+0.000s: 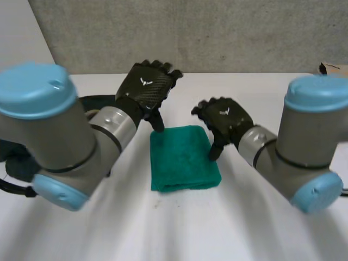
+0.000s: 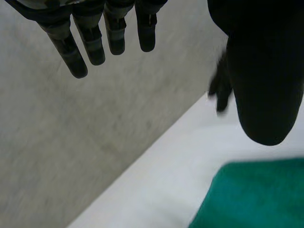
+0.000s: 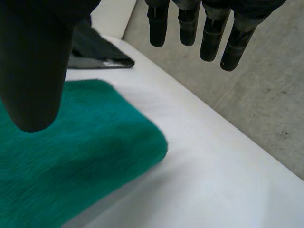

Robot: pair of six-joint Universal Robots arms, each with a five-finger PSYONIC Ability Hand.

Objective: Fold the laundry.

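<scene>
A green cloth lies folded into a thick rectangle in the middle of the white table. My left hand hovers above and beside its far left corner, fingers straight and holding nothing. My right hand hangs beside the cloth's right edge, open too, its thumb pointing down near the edge. In the left wrist view, the left hand's fingers are spread above the table and the cloth lies beyond the thumb. In the right wrist view, the cloth's rounded corner lies under the thumb, fingers straight above bare table.
The table's far edge meets a grey wall. A dark cloth or pad lies on the table left of the green cloth. A small brown object sits at the far right edge.
</scene>
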